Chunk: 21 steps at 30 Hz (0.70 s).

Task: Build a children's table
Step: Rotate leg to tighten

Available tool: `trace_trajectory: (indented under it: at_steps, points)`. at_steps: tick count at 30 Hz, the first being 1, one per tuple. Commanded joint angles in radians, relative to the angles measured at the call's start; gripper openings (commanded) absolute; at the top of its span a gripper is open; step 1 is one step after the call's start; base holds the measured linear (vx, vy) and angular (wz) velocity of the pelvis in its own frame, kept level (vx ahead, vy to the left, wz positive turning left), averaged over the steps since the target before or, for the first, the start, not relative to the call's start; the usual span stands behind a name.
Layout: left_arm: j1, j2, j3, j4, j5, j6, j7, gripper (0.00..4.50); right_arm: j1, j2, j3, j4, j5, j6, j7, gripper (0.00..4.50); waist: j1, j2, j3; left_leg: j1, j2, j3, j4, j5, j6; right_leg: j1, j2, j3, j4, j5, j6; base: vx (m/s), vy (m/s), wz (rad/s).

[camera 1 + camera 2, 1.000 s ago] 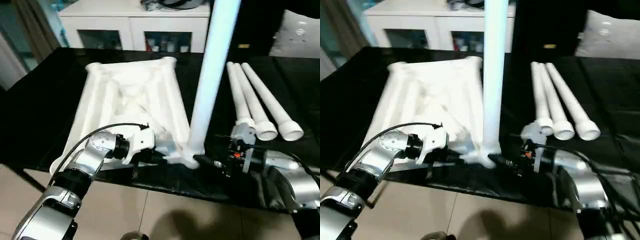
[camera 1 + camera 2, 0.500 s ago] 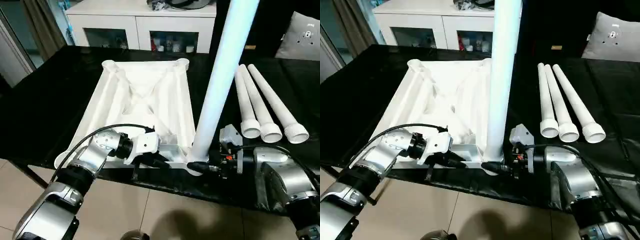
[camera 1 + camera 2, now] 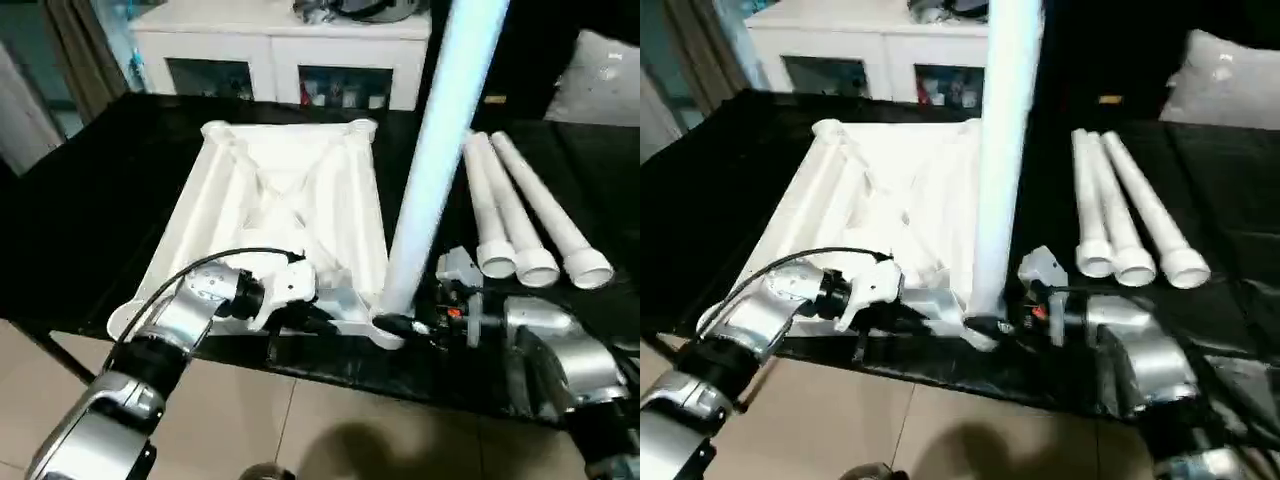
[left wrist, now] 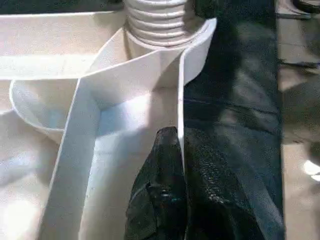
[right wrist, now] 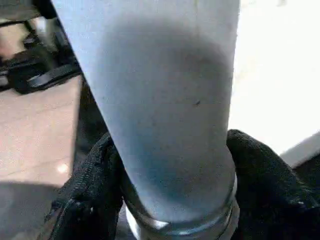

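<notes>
The white tabletop [image 3: 280, 210] lies ribbed side up on the black table. One white leg [image 3: 430, 160] stands upright in the near right corner socket [image 3: 385, 330], its threaded end [image 4: 160, 22] sitting in the socket. My right gripper [image 3: 400, 325] is shut on the leg's base; its black fingers [image 5: 85, 185] wrap both sides of the tube [image 5: 165, 115]. My left gripper [image 3: 315, 318] is shut on the tabletop's near rim, one finger [image 4: 157, 200] on each side of a thin wall [image 4: 181, 100]. Three more legs [image 3: 525, 215] lie side by side to the right.
The black table's near edge [image 3: 300, 365] runs just under both grippers, with tiled floor [image 3: 300, 430] below. A white cabinet [image 3: 290, 50] stands behind the table. A grey cushion [image 3: 605, 75] sits at the far right.
The whole picture has shifted slightly, so the camera moved. Both grippers keep their holds and the leg stays upright in the socket.
</notes>
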Motion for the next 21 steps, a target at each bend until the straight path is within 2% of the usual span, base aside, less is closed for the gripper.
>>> trace_trajectory:
  at_steps: [1, 2, 3, 4, 5, 6, 8, 11, 13, 14, 15, 16, 17, 19, 21]
  points:
    - [0.009, -0.047, 0.014, -0.065, 0.007, 0.082, 0.117, 0.0, -0.017, 0.07, 0.032, 0.051, -0.049, 0.036, -0.132, 2.69, -0.019, -0.019, -0.044, 0.027, 0.063, -0.032, -0.079, -0.328, -0.006, 0.021, -0.102, 0.048, -0.1, -0.455, -0.162, 0.0, 0.0, 0.0]
    - [0.019, -0.066, 0.028, -0.098, 0.01, 0.133, 0.167, 0.0, -0.033, 0.11, 0.016, 0.077, -0.055, 0.04, -0.203, 2.69, -0.019, -0.019, -0.044, 0.027, 0.063, -0.032, -0.079, -0.328, -0.006, 0.021, -0.102, 0.048, -0.1, -0.455, -0.162, 0.0, 0.0, 0.0]
    - [0.032, -0.089, 0.044, -0.14, 0.015, 0.188, 0.224, 0.0, -0.052, 0.156, -0.005, 0.105, -0.058, 0.047, -0.285, 2.69, -0.04, -0.021, -0.043, 0.023, 0.061, -0.039, -0.085, -0.349, -0.023, 0.024, -0.102, 0.045, -0.103, -0.487, -0.144, 0.0, 0.0, 0.0]
    - [0.041, -0.107, 0.053, -0.169, 0.026, 0.227, 0.266, 0.0, -0.066, 0.185, -0.019, 0.127, -0.062, 0.054, -0.342, 2.69, -0.046, -0.02, -0.043, 0.026, 0.061, -0.038, -0.085, -0.357, -0.026, 0.021, -0.1, 0.045, -0.105, -0.489, -0.138, 0.0, 0.0, 0.0]
    - [0.053, -0.132, 0.06, -0.206, 0.044, 0.267, 0.315, 0.0, -0.082, 0.217, -0.032, 0.151, -0.071, 0.053, -0.407, 2.69, -0.061, -0.019, -0.042, 0.023, 0.062, -0.04, -0.086, -0.37, -0.031, 0.02, -0.1, 0.046, -0.104, -0.474, -0.146, 0.0, 0.0, 0.0]
    - [0.062, -0.149, 0.061, -0.238, 0.059, 0.299, 0.348, 0.0, -0.09, 0.236, -0.039, 0.161, -0.079, 0.054, -0.449, 2.69, -0.069, -0.022, -0.043, 0.022, 0.059, -0.041, -0.086, -0.372, -0.029, 0.022, -0.099, 0.044, -0.105, -0.471, -0.145, 0.0, 0.0, 0.0]
    - [0.081, -0.187, 0.054, -0.298, 0.072, 0.35, 0.401, 0.0, -0.098, 0.266, -0.042, 0.17, -0.102, 0.045, -0.517, 2.69, -0.077, -0.023, -0.044, 0.025, 0.059, -0.036, -0.082, -0.36, -0.021, 0.018, -0.097, 0.049, -0.109, -0.448, -0.147, 0.0, 0.0, 0.0]
    - [0.087, -0.204, 0.048, -0.312, 0.073, 0.356, 0.42, 0.0, -0.096, 0.276, -0.037, 0.169, -0.117, 0.027, -0.535, 2.69, -0.076, -0.023, -0.047, 0.017, 0.056, -0.031, -0.079, -0.309, 0.004, 0.022, -0.093, 0.052, -0.107, -0.372, -0.155, 0.0, 0.0, 0.0]
    - [0.082, -0.202, 0.046, -0.298, 0.077, 0.34, 0.43, 0.0, -0.085, 0.282, -0.04, 0.157, -0.112, 0.015, -0.523, 3.39, -0.074, -0.023, -0.049, 0.016, 0.056, -0.029, -0.077, -0.286, 0.016, 0.022, -0.09, 0.053, -0.102, -0.321, -0.165, 0.0, 0.0, 0.0]
    - [0.074, -0.193, 0.047, -0.28, 0.08, 0.321, 0.433, 0.0, -0.077, 0.284, -0.047, 0.147, -0.105, 0.015, -0.517, 3.39, -0.071, -0.016, -0.052, 0.013, 0.056, -0.029, -0.076, -0.262, 0.025, 0.027, -0.09, 0.053, -0.096, -0.272, -0.172, 0.0, 0.0, 0.0]
    - [0.074, -0.193, 0.047, -0.28, 0.08, 0.321, 0.433, 0.0, -0.077, 0.284, -0.047, 0.147, -0.105, 0.015, -0.517, 3.41, -0.071, -0.019, -0.053, 0.012, 0.055, -0.028, -0.075, -0.253, 0.029, 0.028, -0.089, 0.053, -0.096, -0.254, -0.175, 0.0, 0.0, 0.0]
    - [0.067, -0.182, 0.049, -0.27, 0.082, 0.314, 0.436, 0.0, -0.069, 0.285, -0.052, 0.139, -0.098, 0.011, -0.509, 3.51, -0.07, -0.017, -0.055, 0.012, 0.055, -0.028, -0.074, -0.241, 0.032, 0.029, -0.09, 0.053, -0.093, -0.235, -0.179, 0.0, 0.0, 0.0]
    - [0.062, -0.172, 0.052, -0.264, 0.084, 0.31, 0.437, 0.0, -0.063, 0.285, -0.057, 0.131, -0.093, 0.008, -0.502, 3.8, -0.068, -0.017, -0.055, 0.01, 0.056, -0.027, -0.074, -0.226, 0.038, 0.03, -0.09, 0.052, -0.091, -0.209, -0.185, 0.0, 0.0, 0.0]
    - [0.063, -0.159, 0.06, -0.279, 0.09, 0.329, 0.441, 0.0, -0.055, 0.283, -0.059, 0.121, -0.091, -0.007, -0.502, 3.9, -0.067, -0.014, -0.054, 0.01, 0.057, -0.027, -0.074, -0.223, 0.041, 0.031, -0.089, 0.052, -0.089, -0.195, -0.191, 0.0, 0.0, 0.0]
    - [0.064, -0.136, 0.06, -0.281, 0.094, 0.323, 0.431, 0.0, -0.042, 0.275, -0.062, 0.099, -0.083, -0.03, -0.494, 3.99, -0.068, -0.012, -0.051, 0.013, 0.058, -0.028, -0.078, -0.254, 0.032, 0.03, -0.09, 0.051, -0.095, -0.231, -0.188, 0.0, 0.0, 0.0]
